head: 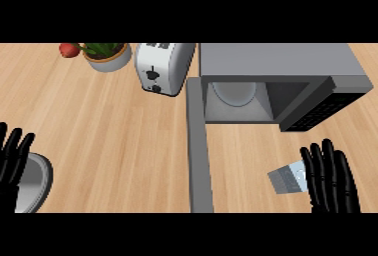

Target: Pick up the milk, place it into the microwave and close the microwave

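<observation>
Milk [286, 179] lies on the wooden desk [111, 130] in the head view, in front of the microwave [280, 80], whose door [199, 150] stands wide open. Right hand [330, 177], fingers straight, is just beside the carton's right edge. Left hand [12, 160] rests spread at the left edge, over a plate [37, 182].
</observation>
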Available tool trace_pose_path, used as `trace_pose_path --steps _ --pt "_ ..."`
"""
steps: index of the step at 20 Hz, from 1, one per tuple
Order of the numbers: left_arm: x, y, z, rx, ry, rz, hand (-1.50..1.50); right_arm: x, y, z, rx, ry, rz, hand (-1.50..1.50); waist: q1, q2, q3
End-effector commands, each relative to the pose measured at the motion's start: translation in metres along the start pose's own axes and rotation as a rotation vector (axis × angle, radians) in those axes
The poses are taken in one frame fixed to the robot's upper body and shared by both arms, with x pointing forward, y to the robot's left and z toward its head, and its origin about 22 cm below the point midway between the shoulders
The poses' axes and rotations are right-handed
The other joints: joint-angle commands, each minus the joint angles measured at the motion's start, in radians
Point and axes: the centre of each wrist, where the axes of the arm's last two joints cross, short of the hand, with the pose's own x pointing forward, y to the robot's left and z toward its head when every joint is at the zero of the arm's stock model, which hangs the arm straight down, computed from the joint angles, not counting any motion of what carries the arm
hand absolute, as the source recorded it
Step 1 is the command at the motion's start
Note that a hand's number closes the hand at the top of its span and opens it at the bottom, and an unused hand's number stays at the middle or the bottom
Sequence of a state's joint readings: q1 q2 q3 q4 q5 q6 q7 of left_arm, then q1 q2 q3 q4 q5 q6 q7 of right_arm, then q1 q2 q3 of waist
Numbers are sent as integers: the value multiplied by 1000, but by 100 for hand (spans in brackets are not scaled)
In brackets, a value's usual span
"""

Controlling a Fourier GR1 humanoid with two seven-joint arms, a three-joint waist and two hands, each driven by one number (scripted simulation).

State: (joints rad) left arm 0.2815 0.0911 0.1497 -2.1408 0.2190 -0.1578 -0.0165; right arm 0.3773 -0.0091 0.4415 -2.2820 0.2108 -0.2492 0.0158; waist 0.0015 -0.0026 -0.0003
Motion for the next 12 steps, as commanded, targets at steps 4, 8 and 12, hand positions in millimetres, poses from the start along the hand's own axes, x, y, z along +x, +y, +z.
trace_pose_path --steps 4,8,12 --pt "17 -4 23 15 -4 -4 -150 -29 -4 -11 -136 -18 130 -150 7 2 1" --pt "-1 0 21 6 -4 -15 -150 -50 13 1 -137 -23 166 -150 1 2 0" --pt "16 5 34 -17 3 -3 -150 -71 -20 -9 -184 14 163 -150 3 2 1"
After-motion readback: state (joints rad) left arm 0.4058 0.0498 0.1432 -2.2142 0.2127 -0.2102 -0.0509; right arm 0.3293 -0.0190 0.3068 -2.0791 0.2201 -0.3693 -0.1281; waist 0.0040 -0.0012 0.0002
